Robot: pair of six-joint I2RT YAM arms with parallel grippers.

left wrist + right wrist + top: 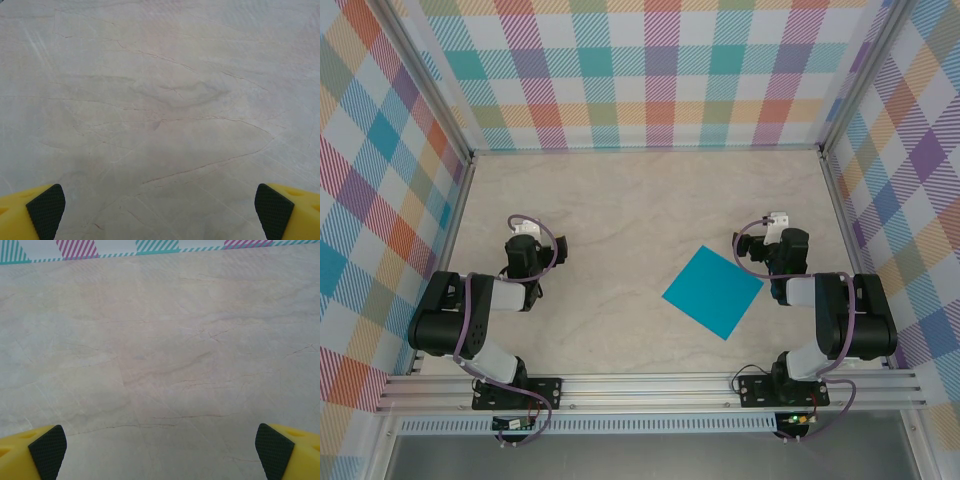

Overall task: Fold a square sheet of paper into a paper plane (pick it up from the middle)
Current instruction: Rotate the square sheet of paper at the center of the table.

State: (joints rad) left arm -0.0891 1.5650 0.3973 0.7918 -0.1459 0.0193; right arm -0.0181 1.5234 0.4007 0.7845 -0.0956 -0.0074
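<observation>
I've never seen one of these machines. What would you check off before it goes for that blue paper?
1. The square sheet of paper lies flat, unfolded on the table: ok.
2. The left gripper open, empty: ok.
3. The right gripper open, empty: ok.
4. Nothing lies on the paper: ok.
5. A gripper over the paper's middle: not ok; both stand off to its sides.
6. Paper slack enough to pinch: cannot tell.

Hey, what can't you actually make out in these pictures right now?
- Sheet of paper: top view, too small to show any creases.
- Left gripper: left wrist view, fingers cut off by the bottom edge.
- Right gripper: right wrist view, fingers likewise cut off.
</observation>
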